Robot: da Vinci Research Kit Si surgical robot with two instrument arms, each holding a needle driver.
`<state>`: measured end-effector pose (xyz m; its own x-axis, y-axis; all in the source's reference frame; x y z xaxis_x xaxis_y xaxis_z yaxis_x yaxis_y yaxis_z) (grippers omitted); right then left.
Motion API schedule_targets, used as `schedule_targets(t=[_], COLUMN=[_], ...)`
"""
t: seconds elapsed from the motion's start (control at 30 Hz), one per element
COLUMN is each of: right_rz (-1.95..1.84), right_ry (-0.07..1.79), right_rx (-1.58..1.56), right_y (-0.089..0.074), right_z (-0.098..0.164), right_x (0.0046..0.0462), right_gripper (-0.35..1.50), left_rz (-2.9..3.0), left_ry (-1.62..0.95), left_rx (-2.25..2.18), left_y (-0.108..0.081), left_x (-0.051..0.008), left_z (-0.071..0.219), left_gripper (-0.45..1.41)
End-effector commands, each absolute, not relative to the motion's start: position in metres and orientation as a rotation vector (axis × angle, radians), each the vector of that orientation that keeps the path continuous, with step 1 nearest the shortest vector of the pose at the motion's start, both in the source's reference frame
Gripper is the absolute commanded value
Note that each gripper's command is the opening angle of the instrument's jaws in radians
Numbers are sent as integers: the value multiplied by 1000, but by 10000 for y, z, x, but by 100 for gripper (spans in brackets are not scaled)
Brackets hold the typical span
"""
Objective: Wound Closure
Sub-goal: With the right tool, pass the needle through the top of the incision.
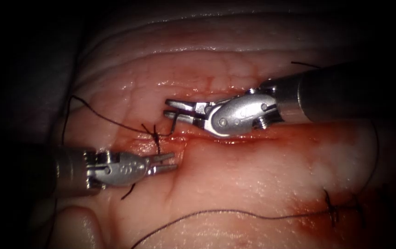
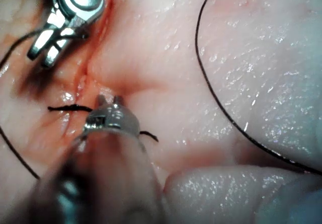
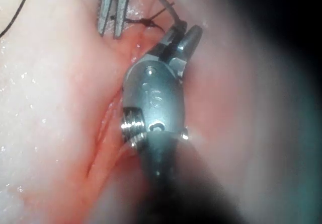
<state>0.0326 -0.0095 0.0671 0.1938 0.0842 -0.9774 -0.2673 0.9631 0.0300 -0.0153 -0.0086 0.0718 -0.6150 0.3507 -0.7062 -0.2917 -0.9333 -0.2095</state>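
My right tool (image 1: 167, 107) reaches in from the right over the cut (image 1: 235, 137) in the tissue (image 1: 253, 175). Its jaws are parted, with the end of a dark thread at the lower jaw. The thread hangs down from the jaw and bends left past a tied knot (image 1: 154, 135). My left tool (image 1: 175, 162) lies low on the left, just below the knot, with its jaws open and holding nothing. The left wrist view shows the left tool (image 2: 109, 99) near a thread tail (image 2: 65, 107). The right wrist view shows the right tool (image 3: 182, 30) beside the knot (image 3: 148, 21).
Thread (image 1: 101, 116) runs from the right tool's jaw past the knot and up to the left. A long strand (image 1: 235, 212) crosses the near tissue to an earlier stitch (image 1: 331, 208) at lower right. Red fluid (image 1: 318, 216) wets the cut and that stitch. A short cut end (image 1: 128, 192) lies under the left tool.
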Motion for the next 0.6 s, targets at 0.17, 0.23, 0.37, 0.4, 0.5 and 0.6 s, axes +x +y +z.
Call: schedule_targets(t=[0.17, 0.23, 0.37, 0.4, 0.5, 0.6], right_rz=[389, 434, 467, 471, 478, 483], right_ry=[1359, 1361, 1361, 1362, 1370, 1375], right_rx=[-53, -20, -3, -8, -16, -21], right_y=[-79, -72, -64, -64, -62, -60], right_z=[683, 685, 687, 687, 688, 689], right_x=[335, 337, 337, 337, 335, 334], right_gripper=[-35, -35, -35, -35, -35, -35], left_rz=[2546, 2548, 2548, 2548, 2548, 2550], left_ry=[-109, -113, -116, -116, -116, -118], left_rx=[-1127, -1128, -1131, -1131, -1131, -1129], left_y=[-91, -91, -92, -92, -92, -92], left_x=[-160, -160, -160, -160, -160, -160], left_z=[724, 725, 725, 725, 725, 725], left_gripper=[-11, -11, -11, -11, -11, -11])
